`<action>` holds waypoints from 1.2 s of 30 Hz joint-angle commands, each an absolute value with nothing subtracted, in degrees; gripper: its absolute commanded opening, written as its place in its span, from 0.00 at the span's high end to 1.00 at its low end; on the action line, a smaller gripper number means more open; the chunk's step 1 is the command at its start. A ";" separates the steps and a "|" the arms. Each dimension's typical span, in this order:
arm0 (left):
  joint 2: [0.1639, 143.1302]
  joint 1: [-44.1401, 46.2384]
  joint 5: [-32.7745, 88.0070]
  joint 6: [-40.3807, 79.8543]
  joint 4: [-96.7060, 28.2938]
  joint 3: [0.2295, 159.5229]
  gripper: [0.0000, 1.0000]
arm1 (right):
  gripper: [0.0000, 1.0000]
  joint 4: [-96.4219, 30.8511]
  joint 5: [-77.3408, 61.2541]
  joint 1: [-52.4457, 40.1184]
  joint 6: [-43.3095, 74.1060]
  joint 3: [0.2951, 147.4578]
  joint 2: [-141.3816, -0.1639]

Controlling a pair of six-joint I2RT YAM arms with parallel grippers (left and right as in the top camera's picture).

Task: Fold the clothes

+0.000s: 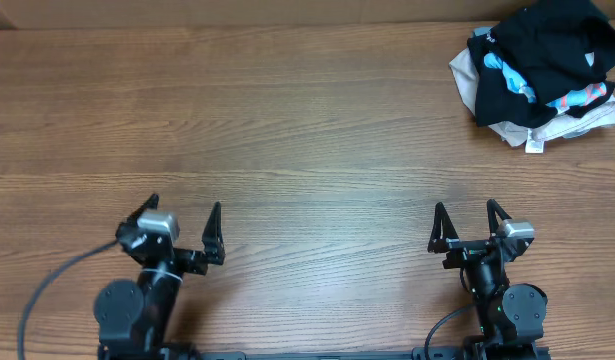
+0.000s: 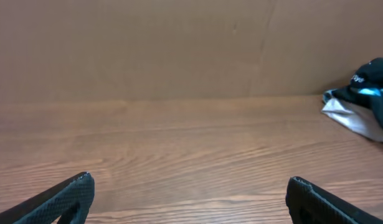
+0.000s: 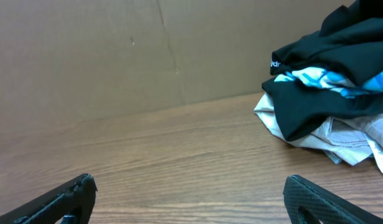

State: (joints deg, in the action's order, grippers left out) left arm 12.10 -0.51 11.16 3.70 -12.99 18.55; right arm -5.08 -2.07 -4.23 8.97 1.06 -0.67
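Overhead, the black polo shirt (image 1: 547, 45) lies crumpled in a heap with a light-blue tee (image 1: 577, 98) and a beige garment (image 1: 507, 128) at the counter's (image 1: 287, 120) far right corner. Near the front edge, the left hand (image 1: 185, 205) and right hand (image 1: 465, 206) are spread wide, holding nothing.

Two arms: one left gripper (image 1: 185, 205), one right gripper (image 1: 465, 206). Three garments, one pile: one black polo shirt (image 1: 547, 55), one light-blue tee (image 1: 579, 98), one beige garment (image 1: 507, 130). One desk (image 1: 307, 120).
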 commanded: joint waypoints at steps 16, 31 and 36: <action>0.16 -0.34 10.09 -0.01 -7.05 1.89 0.00 | 0.00 -4.71 -1.37 -4.38 9.21 0.47 -0.16; 0.25 0.01 9.98 -0.03 -7.03 1.89 0.00 | 0.00 -4.71 -1.34 -4.38 9.21 0.47 -0.16; 0.25 0.01 10.00 -0.03 -7.03 1.89 0.00 | 0.00 -4.71 -1.34 -4.38 9.21 0.47 -0.16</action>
